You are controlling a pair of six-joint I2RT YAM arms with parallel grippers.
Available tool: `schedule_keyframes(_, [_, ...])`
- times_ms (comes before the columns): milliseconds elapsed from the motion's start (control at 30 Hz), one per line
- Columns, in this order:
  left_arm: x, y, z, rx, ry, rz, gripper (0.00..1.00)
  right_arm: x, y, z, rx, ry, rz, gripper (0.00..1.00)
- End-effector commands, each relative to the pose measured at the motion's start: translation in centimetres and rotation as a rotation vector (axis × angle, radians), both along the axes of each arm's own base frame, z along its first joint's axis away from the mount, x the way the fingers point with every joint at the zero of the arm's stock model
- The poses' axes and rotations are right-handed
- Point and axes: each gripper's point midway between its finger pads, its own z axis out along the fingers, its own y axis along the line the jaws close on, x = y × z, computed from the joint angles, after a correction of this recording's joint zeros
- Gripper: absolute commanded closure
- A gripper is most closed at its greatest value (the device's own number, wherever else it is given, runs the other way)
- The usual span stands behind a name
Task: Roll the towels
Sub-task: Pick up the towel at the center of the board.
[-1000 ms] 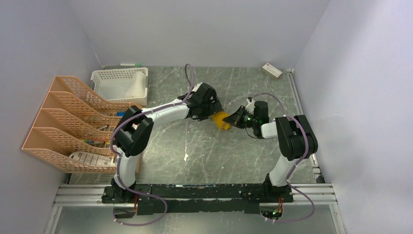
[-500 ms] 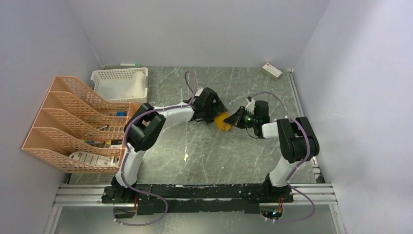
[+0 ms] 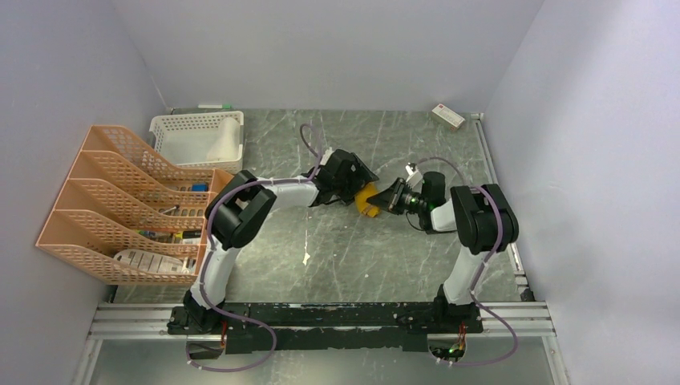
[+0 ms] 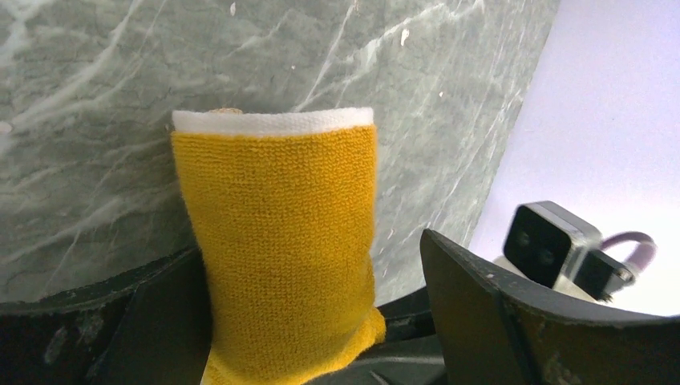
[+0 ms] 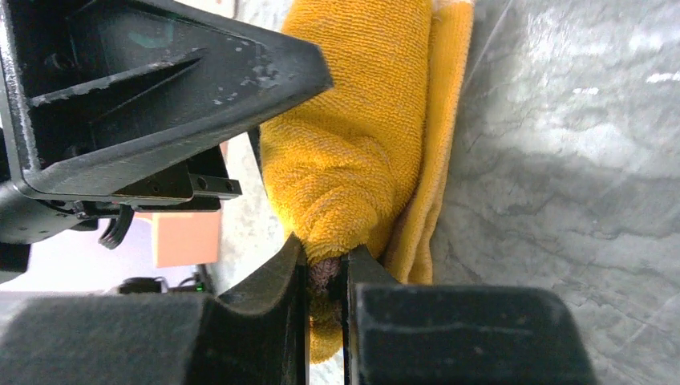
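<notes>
Marble tabletop (image 3: pixel 321 265), left tool (image 4: pixel 309 249) wide around yellow towel (image 4: pixel 277 192), right tool (image 5: pixel 325 250) pinching its end (seen wrist-side)

You had a grey-green, marble-veined counter (image 3: pixel 345 257) boxed in by pale lilac walls (image 3: pixel 337 48). On its left side stood a peach mesh file rack (image 3: pixel 104 180) with several slanted slots. The nearer slots held a few items too small to name, and the nearest held a white packet (image 3: pixel 148 261). Just beyond the rack, in the far left corner, sat a white perforated basket (image 3: pixel 172 128). A slim white-and-green object (image 3: pixel 215 106) lay between it and the far wall. A small white-and-red box (image 3: pixel 447 117) lay in the far right corner, well apart from the rest. A white fleck (image 3: pixel 306 258) showed near the counter's middle.
</notes>
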Motion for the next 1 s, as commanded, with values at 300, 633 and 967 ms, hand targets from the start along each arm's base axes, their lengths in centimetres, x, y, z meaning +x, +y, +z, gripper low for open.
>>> schedule_keyframes(300, [-7.6,0.9,-3.6,0.017,0.187,-0.137,0.02,-0.8,1.8,2.7,0.204,-0.079,0.089,1.0])
schedule_keyframes(633, [-9.6,0.7,-4.6,0.017,0.232,-0.187,0.02,0.4,1.8,5.2,0.157,-0.167,0.113,1.0])
schedule_keyframes(967, [-8.4,1.1,-2.3,-0.032,0.119,-0.203,0.29,-1.9,1.7,4.4,0.174,-0.115,0.116,1.0])
